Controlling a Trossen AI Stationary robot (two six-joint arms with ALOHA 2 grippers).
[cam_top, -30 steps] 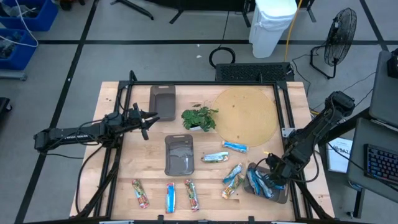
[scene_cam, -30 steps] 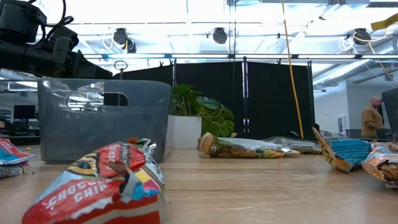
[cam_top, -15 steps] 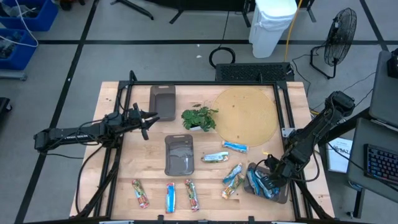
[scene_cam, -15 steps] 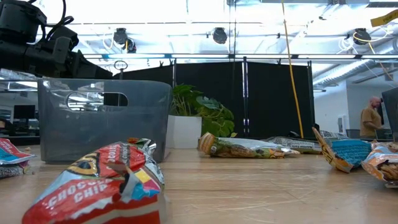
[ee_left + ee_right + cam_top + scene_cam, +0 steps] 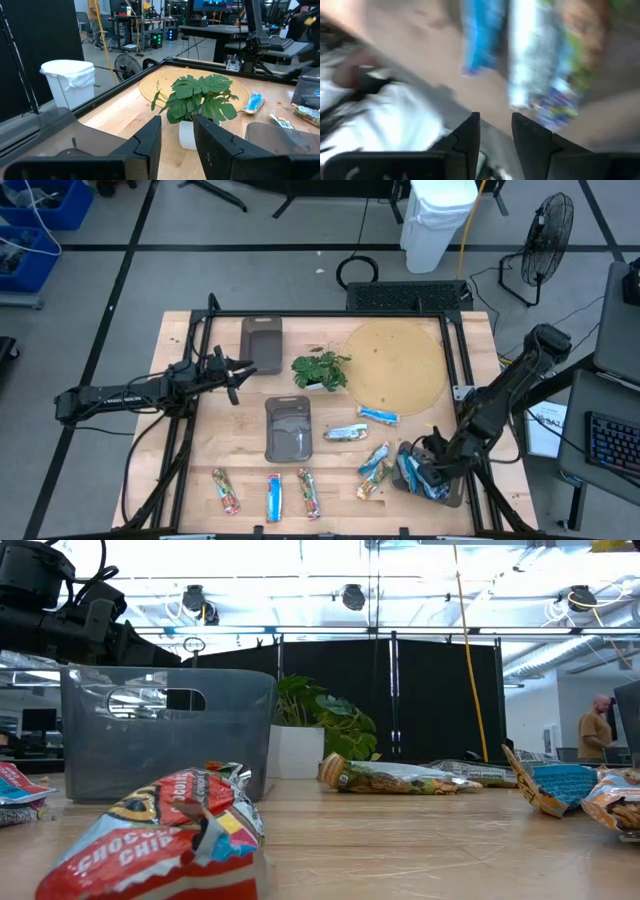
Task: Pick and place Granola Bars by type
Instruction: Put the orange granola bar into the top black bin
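Three granola bars lie along the near edge of the counter. The right gripper, fingers apart and empty, hangs over the near-right tray holding blue bars. Further back, the left gripper waits beside the plant, fingers slightly apart.

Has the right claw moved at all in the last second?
Yes. The right gripper has slid slightly toward the table's front edge, over the tray at the front right corner.
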